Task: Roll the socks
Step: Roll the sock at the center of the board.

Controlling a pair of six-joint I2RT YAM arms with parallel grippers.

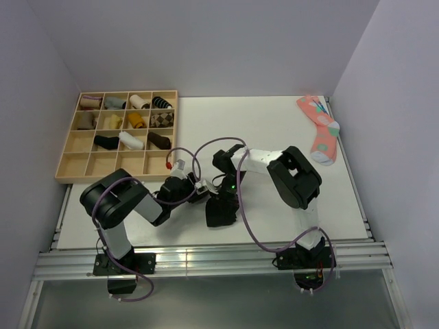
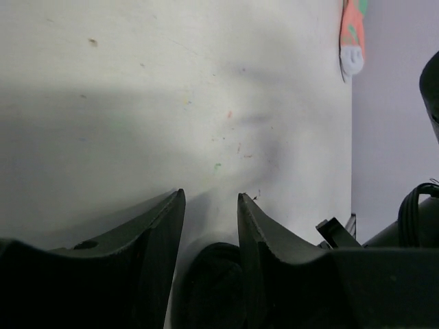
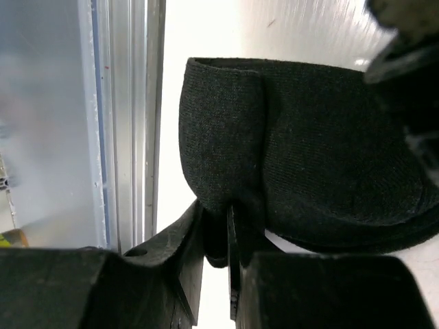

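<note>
Sock (image 1: 221, 214) lies lower centre of desk (image 1: 274, 130), between both arms: right jaws clamped on its folded edge, bulk running rightward in that wrist view; left jaws apart, sock low between them.

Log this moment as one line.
left end effector: open | right end effector: pinching black sock edge | pink sock: far corner

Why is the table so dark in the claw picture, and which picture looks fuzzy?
Left wrist view: a broad shadow greys the table, and the left gripper, so near the camera, looks dark and a bit soft. Right wrist view: the black sock is sharp enough to show its knit, with glare on the tabletop behind it. Top view: evenly lit, fairly clear.
</note>
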